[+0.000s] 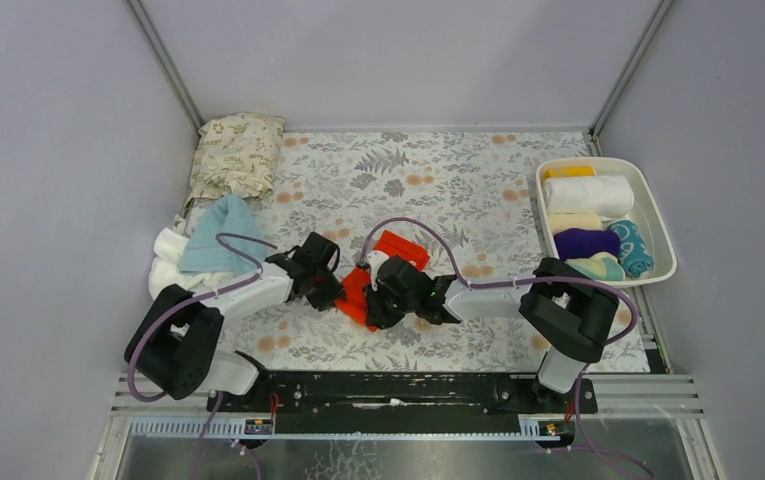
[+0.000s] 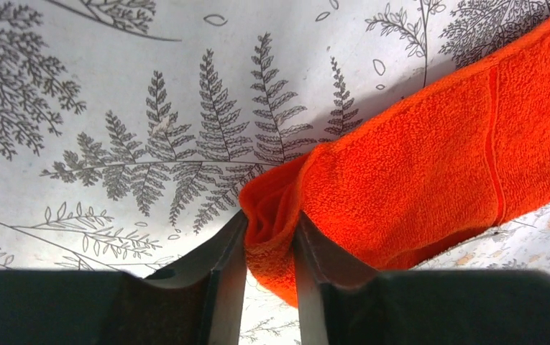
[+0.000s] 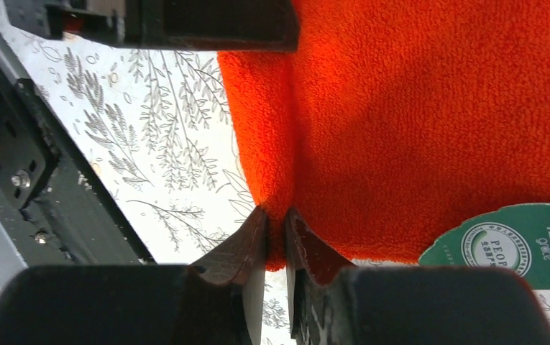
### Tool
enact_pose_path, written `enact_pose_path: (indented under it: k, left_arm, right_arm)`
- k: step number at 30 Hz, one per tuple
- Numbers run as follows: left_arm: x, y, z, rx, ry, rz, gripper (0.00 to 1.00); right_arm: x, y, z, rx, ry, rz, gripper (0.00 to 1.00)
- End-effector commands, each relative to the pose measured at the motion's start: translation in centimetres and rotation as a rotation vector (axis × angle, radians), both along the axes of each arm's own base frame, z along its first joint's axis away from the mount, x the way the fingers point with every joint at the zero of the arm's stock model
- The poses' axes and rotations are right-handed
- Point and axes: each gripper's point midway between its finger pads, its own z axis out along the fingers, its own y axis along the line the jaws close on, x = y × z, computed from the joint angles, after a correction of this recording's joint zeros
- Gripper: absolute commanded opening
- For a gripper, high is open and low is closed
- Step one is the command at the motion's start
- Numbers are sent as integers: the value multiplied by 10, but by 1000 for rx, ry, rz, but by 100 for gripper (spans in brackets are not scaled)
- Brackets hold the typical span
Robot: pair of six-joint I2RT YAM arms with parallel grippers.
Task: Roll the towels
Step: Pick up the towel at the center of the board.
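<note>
A: Top view first. Where's the towel?
B: Orange towel [image 1: 405, 249] sits mid-table on the floral mat [image 1: 428, 175], just ahead of both arms and partly folded. Left gripper [image 1: 326, 288] is at its left end, right gripper [image 1: 376, 298] over its near edge. Can't read the jaws from up here.
A: Other cloths?
B: Light blue towel [image 1: 220, 232] overlaps a white towel [image 1: 165, 258] in a loose heap at the mat's left edge, near the cushion [image 1: 236, 152] in the far left corner. Tray [image 1: 661, 228] on the far right holds rolled towels [image 1: 588, 195]: yellow, white, cream, purple, teal.
A: Left wrist?
B: Left gripper [image 2: 272, 219] is clamped on a bunched corner of the orange towel [image 2: 415, 172]. Both fingers press the fold, and cloth bulges between and below them. The rest of the towel runs up to the right as a broad band, casting a shadow on the floral mat [image 2: 135, 108].
A: Right wrist?
B: Right gripper [image 3: 277, 213] is pinching the towel's edge, fingers nearly together with a thin fold of orange towel [image 3: 430, 108] caught between. A round green-and-white label [image 3: 505, 244] sits at the towel's lower right. Floral mat [image 3: 171, 144] shows to the left, black base rail [image 3: 34, 162] at the far left. There's a dark body along the top edge; can't tell what it is.
</note>
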Motion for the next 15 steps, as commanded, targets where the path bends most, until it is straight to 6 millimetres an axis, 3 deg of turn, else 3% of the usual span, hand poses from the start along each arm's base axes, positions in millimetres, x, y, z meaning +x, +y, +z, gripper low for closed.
enact_pose_path:
  k: [1, 4, 5, 6, 9, 15]
  left_arm:
    - [0, 19, -11, 113, 19, -8, 23]
    - [-1, 18, -12, 116, 28, -25, 13]
    - [-1, 17, -12, 113, 32, -32, 9]
    - [-2, 14, -12, 104, 48, -49, 2]
    - [-5, 10, -12, 92, 69, -61, 1]
    - [-9, 8, -12, 78, 95, -67, 1]
  right_arm:
    - [-7, 18, 20, 106, 40, -3, 20]
    - [-3, 15, 21, 79, -7, 19, 24]
    - [-1, 14, 21, 68, -28, 30, 30]
    - [1, 12, 24, 33, -103, 73, 45]
    - [1, 14, 28, -16, -189, 120, 59]
    - [-2, 22, 29, -82, -334, 183, 65]
